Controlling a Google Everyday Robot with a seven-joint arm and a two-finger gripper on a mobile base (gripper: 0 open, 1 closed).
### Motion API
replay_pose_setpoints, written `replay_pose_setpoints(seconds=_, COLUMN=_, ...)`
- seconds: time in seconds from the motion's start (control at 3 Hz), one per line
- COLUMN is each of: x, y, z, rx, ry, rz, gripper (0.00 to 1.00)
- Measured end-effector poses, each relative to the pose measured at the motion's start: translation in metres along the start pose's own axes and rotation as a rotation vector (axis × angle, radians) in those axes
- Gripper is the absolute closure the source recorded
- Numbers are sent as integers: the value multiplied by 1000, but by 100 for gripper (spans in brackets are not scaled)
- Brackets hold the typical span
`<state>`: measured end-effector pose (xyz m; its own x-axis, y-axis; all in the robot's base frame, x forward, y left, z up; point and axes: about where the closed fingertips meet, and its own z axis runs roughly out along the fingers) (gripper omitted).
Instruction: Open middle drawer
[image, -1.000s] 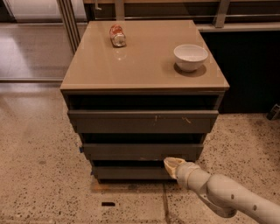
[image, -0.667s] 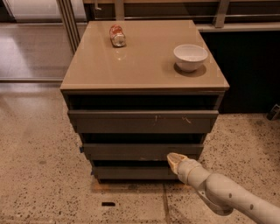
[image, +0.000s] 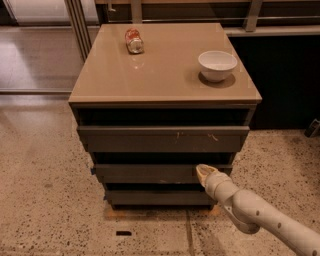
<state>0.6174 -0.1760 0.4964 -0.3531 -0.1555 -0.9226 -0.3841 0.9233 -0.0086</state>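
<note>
1. Camera view, the change: my pale, tapered end effector (image: 204, 172) has moved forward to the right part of the dark grey, flat-fronted, handleless middle drawer (image: 145, 173). It is now touching that face or just beside it; I cannot tell which. The drawer has not shifted, and sits between the wider scratched front (image: 160, 139) and the narrowest bottom front (image: 160, 198).
2. Meaning: I judge the approach nearly done and the pull not yet begun.
3. Pose: my cream, jointed arm (image: 250, 210) reaches in from the lower right and slopes up and leftward. I cannot tell whether the end effector is apart or together.
</note>
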Motion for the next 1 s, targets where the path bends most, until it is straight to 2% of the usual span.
replay_pose_setpoints(seconds=1.0, x=3, y=-52, z=55, rx=73, ry=58, rz=-9, gripper=100)
